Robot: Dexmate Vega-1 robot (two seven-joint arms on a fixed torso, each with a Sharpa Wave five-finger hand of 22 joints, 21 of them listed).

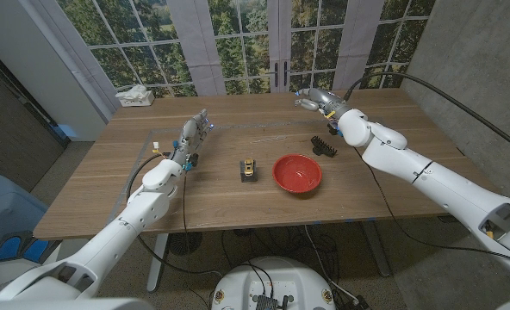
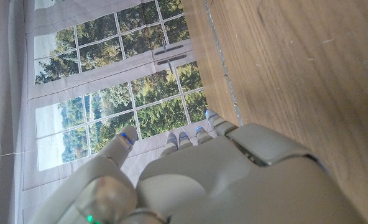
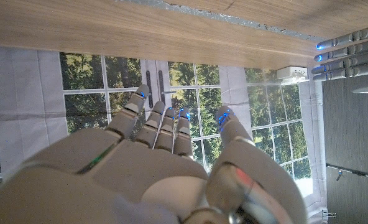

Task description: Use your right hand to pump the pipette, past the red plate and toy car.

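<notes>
- The right hand (image 1: 311, 99) hangs over the far right part of the wooden table (image 1: 108, 185), beyond the red plate (image 1: 296, 173). Its fingers (image 3: 171, 127) are spread and hold nothing.
- The left hand (image 1: 193, 135) is at the table's left-middle, fingers (image 2: 171, 144) straight and apart, also released and holding nothing. It also shows at the edge of the right wrist view (image 3: 349, 53).
- The red plate sits near the table's middle, slightly right.
- The toy car (image 1: 249, 170), black with a yellowish top, sits just left of the plate, apart from it.
- A small black comb-like object (image 1: 325, 144) lies beyond the plate, near the right forearm; too small to identify.
- A small pale item shows left of the left hand; whether it is the pipette, I cannot tell.
- A white tissue box (image 1: 135, 96) rests at the far left corner.
- No writing or brand can be read on anything.
</notes>
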